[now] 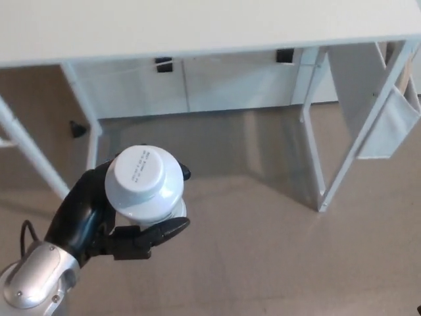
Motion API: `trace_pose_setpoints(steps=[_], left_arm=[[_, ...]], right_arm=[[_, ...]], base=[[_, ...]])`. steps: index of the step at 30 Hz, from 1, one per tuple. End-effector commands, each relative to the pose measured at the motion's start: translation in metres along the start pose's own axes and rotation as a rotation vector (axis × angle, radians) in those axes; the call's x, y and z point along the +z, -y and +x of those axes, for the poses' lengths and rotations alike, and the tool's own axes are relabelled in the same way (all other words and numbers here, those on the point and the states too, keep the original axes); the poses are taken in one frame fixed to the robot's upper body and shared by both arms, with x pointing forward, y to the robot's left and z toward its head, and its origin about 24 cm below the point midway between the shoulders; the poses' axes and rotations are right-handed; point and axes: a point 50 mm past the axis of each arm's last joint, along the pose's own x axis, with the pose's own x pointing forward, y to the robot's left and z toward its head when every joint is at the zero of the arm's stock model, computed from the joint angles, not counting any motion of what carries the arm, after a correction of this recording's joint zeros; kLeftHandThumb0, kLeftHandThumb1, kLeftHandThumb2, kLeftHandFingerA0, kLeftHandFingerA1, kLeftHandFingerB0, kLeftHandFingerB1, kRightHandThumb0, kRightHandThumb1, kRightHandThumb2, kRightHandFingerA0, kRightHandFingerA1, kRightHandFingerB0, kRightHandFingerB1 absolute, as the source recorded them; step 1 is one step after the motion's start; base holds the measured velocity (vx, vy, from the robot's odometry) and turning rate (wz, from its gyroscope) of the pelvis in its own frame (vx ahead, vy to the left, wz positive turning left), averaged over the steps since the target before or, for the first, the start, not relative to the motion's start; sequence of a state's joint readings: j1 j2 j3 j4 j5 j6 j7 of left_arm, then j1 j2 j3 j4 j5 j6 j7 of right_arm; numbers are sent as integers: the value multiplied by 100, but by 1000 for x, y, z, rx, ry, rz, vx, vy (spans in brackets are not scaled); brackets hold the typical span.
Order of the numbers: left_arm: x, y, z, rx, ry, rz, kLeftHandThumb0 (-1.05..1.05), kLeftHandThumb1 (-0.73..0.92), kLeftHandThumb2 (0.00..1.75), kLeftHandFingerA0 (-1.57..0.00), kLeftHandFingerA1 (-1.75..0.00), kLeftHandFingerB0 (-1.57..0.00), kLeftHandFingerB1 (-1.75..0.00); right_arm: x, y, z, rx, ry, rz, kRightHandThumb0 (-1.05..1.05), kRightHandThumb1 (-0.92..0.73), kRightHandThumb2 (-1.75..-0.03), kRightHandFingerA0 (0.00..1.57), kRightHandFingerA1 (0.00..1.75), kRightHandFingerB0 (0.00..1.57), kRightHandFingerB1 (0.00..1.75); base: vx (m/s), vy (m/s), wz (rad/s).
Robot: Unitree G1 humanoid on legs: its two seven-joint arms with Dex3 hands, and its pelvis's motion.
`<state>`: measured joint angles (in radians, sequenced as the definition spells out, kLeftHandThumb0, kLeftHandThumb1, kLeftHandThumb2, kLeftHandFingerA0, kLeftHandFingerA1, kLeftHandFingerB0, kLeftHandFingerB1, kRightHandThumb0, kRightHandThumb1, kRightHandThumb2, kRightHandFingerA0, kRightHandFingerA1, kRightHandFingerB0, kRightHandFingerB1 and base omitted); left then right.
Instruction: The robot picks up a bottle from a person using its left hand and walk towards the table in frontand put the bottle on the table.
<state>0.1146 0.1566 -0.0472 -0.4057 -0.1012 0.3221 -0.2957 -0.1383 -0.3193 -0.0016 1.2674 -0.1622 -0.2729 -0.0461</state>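
One hand is doing all the work here: I am watching my left hand wrapping its black fingers around a white bottle and holding it. The bottle is standing upright in the grip, its long axis pointing almost straight up at the camera, so I am looking down onto its cap. The right hand is not showing at all. The table is lying ahead of the hand, well apart, with bare floor stretching between them. I am judging that the hand is going to need carrying forward over the table's near edge. Whether it also needs lifting I cannot tell from this steep angle.
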Motion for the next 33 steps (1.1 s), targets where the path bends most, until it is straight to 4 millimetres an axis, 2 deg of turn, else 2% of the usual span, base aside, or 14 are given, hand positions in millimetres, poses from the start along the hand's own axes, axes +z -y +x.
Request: trace_pose_setpoints(steps=[1,5,11,12,14,20,26,33], left_arm=[[4,-6,-2,25,13,11,-18,66,91,-99,-136,-79,-111],[4,-6,-1,28,13,-5,-15,68,91,-99,-136,-78,-111],[6,-6,0,24,33,5,-17,69,88,-99,-135,-76,-112],[6,-6,0,24,36,9,-15,70,89,-100,-136,-76,-112],[8,-5,0,20,45,17,-18,68,90,-100,-135,-79,-111],[15,-7,1,16,71,12,-16,71,87,-100,-134,-77,-111],[23,-9,2,15,92,1,-17,71,87,-97,-138,-75,-111],[26,-15,7,20,90,-14,-17,71,87,-101,-134,-77,-110]], right_arm=[[-2,1,-1,-5,-8,1,-47,-64,-63,67,51,55,44],[-2,1,0,-2,-14,-2,-42,-69,-61,67,48,57,43],[-2,1,0,-5,-9,-21,-45,-64,-62,68,50,56,43],[-3,1,-1,-6,-12,-24,-43,-68,-60,69,48,60,42],[-4,1,-1,-5,-17,-23,-45,-64,-62,68,49,57,43],[-3,2,0,-7,-14,-11,-43,-68,-61,67,48,58,42],[-3,1,0,-6,-20,-11,-42,-67,-60,67,48,57,42],[-4,0,-1,-4,-20,-23,-43,-68,-61,67,47,58,42]], base=[[569,165,-107],[542,167,-28],[487,118,6],[180,-86,12],[199,-119,14],[150,-119,4],[13,5,-1],[123,64,5]])
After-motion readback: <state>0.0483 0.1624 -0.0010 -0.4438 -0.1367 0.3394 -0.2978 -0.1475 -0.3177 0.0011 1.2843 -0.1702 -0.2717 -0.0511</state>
